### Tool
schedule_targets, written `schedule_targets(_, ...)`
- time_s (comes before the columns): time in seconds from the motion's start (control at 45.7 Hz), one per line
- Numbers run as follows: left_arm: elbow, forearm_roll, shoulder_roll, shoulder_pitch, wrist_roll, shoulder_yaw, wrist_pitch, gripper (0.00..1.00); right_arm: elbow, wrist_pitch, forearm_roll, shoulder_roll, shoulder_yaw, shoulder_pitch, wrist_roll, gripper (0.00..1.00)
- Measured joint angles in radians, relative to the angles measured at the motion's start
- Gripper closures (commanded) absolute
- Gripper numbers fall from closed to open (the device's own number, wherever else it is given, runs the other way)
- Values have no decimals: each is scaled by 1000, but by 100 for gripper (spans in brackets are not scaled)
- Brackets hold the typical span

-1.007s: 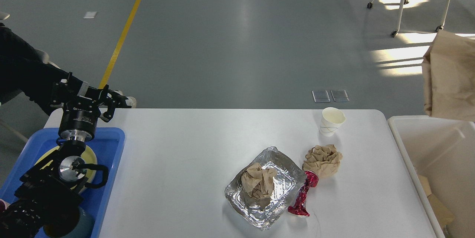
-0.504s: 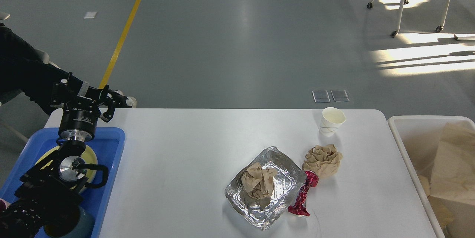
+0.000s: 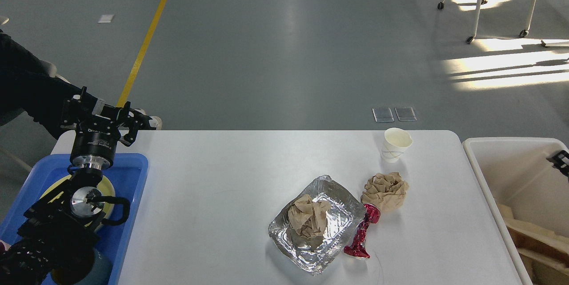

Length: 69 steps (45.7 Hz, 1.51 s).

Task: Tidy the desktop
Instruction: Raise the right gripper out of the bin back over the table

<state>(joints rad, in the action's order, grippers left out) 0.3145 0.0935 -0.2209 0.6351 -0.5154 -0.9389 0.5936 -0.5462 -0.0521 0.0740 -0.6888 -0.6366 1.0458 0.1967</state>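
White desktop (image 3: 222,187): left arm reaches up over the blue tray (image 3: 133,174), its pincer (image 3: 133,121) spread, holding nothing.

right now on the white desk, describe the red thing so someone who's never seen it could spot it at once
Start at the desktop and find the crumpled foil tray near its front edge, right of centre. Touching that tray's right side lies the crushed red foil wrapper, just in front of a wad of brown paper. It is the only shiny red thing, long, twisted and narrow.

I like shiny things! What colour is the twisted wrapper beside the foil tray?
Shiny red. The wrapper shows best in the head view.
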Motion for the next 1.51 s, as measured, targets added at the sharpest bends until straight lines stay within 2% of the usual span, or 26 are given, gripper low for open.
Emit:
schedule_targets(0.153,0,0,0,0,0,0,0,3,-113,-113,0,6,-153,228,1,0)
schedule_targets(0.372,0,0,0,0,0,0,0,3,-405,-290,0,58,-353,589,-2,0)
schedule_targets(0.613,0,0,0,0,0,0,0,3,-614,-520,-21,187,-390,836,-2,0)
schedule_targets(0.766,0,0,0,0,0,0,0,3,-659,-687,-138,268,-391,955,-2,0)
schedule_targets(0.854,0,0,0,0,0,0,0,3,-668,-741,-200,297,-389,1032,-1,0)
schedule_targets(1.029,0,0,0,0,0,0,0,3,-690,-757,-222,347,-385,1107,1,0)
schedule_targets(1.138,0,0,0,0,0,0,0,3,-695,-750,-223,384,-381,1092,1,0)
schedule_targets(1.401,0,0,0,0,0,0,0,3,-676,-594,-218,526,-370,932,2,0)
schedule_targets(1.511,0,0,0,0,0,0,0,3,-610,-570,-218,571,-360,912,2,0)
